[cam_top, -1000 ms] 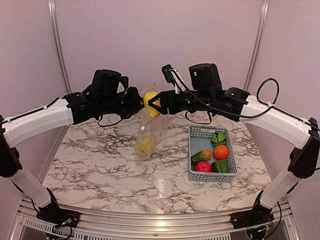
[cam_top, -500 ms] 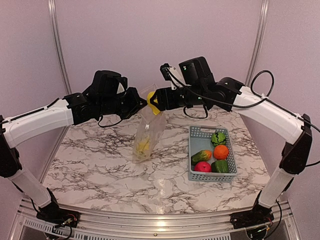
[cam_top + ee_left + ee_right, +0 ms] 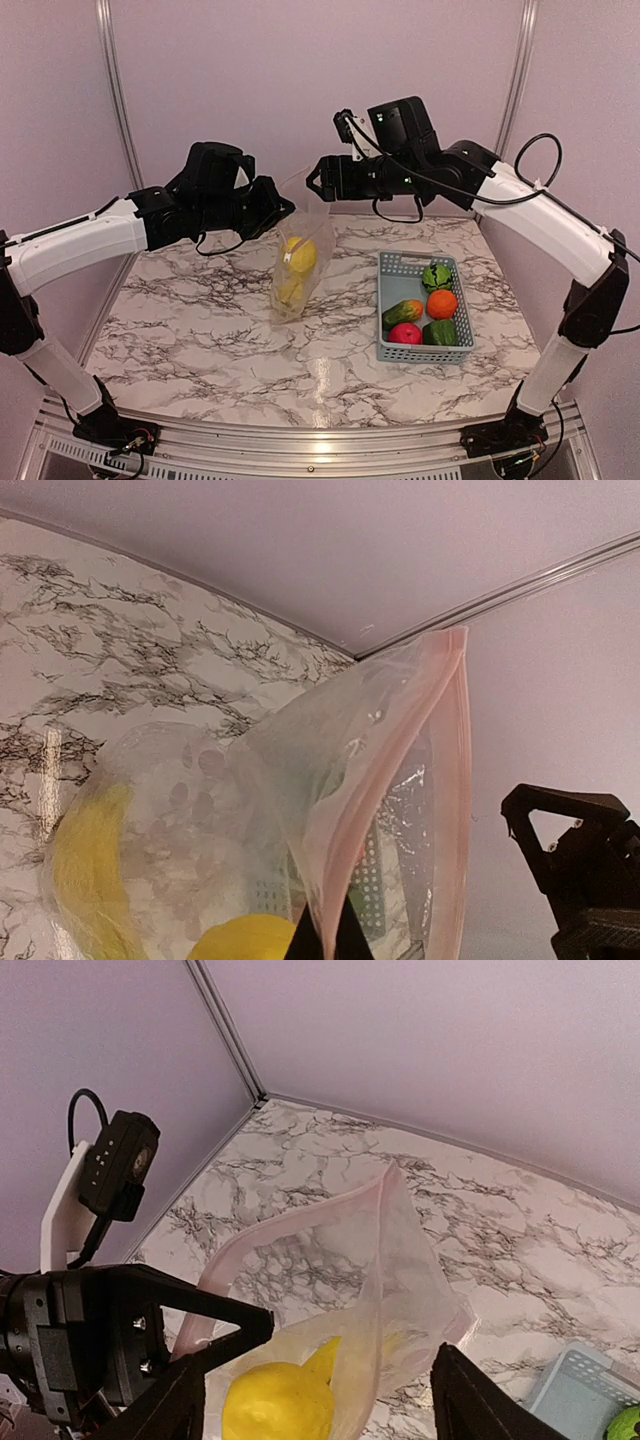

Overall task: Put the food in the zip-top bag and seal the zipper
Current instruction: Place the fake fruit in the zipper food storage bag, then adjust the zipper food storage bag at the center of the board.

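**A:** Where is the zip-top bag (image 3: pixel 320 235)?

**B:** It hangs from the left gripper (image 3: pixel 287 207), whose jaws are pinched tight on the pinkish zipper (image 3: pixel 457 730) at 1 side of the mouth. The bag's bottom rests on the marble table (image 3: pixel 190 320), and the mouth gapes upward.

**A:** Is anything inside it?

**B:** 2 pieces of the food are inside: a yellow pepper (image 3: pixel 300 254) partway down and a yellow banana (image 3: pixel 289 292) below it, near the bottom.

**A:** And the right gripper (image 3: pixel 313 183)?

**B:** It hovers just beside the top of the mouth, jaws spread wide with nothing between them. Its wrist view looks down past its own fingers (image 3: pixel 175 1410) into the open bag, onto the pepper.

**A:** Where is the rest of the food?

**B:** 5 pieces lie in the grey-blue basket (image 3: pixel 384 300), well to the right of the bag. A striped green watermelon (image 3: pixel 436 277) sits at the far end, with an orange (image 3: pixel 441 303) just in front of it. A green-orange mango (image 3: pixel 402 312) lies left of the orange. A red apple (image 3: pixel 405 334) is at the near end, with a dark green piece (image 3: pixel 440 333) beside it.

**A:** Is the zipper closed?

**B:** No. In the left wrist view its 2 strips stand apart. The slider tab cannot be made out.
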Controlling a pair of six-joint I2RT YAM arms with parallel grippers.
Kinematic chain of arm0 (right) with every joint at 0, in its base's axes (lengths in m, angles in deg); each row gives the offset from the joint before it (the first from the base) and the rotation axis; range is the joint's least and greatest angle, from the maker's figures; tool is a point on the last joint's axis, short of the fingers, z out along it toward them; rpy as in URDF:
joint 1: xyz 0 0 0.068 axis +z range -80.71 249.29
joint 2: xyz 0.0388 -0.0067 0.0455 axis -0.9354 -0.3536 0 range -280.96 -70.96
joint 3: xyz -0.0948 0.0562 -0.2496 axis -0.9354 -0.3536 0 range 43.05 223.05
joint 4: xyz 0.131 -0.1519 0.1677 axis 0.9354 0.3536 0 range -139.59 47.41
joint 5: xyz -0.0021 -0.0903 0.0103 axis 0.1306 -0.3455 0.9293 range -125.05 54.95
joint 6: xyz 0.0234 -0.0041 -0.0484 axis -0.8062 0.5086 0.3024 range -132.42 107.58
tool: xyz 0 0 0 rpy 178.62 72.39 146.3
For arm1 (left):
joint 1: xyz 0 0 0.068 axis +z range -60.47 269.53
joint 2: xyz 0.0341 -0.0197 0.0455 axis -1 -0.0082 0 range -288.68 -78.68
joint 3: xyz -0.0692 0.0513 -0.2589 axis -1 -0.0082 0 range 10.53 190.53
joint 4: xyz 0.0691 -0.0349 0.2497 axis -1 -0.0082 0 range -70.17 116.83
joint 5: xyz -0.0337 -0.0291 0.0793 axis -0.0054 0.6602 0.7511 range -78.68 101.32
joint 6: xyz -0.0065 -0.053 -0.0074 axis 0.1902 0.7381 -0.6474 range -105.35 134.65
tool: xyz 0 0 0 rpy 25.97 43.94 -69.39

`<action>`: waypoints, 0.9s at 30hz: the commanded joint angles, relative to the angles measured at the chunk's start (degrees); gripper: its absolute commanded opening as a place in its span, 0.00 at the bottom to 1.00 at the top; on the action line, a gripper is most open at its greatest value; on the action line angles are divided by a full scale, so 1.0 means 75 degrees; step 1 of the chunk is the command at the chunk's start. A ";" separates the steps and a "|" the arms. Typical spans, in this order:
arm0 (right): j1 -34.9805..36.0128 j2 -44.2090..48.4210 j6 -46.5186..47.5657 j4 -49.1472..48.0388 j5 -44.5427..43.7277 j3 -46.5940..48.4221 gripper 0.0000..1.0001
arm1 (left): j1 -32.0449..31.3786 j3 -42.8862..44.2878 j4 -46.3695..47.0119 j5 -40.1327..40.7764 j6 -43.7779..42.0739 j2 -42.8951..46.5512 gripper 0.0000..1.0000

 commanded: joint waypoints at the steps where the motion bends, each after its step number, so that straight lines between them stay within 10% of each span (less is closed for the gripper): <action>1: -0.0169 -0.0120 -0.0146 0.0510 -0.0201 -0.0106 0.69 | 0.0038 -0.0079 -0.0049 -0.0032 -0.0142 0.0184 0.00; 10: -0.0196 -0.0487 -0.0444 0.0931 0.0044 -0.0061 0.45 | 0.0037 -0.0093 -0.0101 -0.0115 -0.0222 0.0171 0.00; 16: -0.0261 -0.0676 -0.0467 0.1168 0.0526 0.0329 0.00 | 0.0038 0.0045 -0.0278 -0.0112 -0.0511 0.0098 0.08; 27: -0.0277 -0.0823 -0.0505 0.1441 0.0651 0.0928 0.00 | 0.0025 0.1568 -0.2937 0.0554 -0.1591 -0.0322 0.28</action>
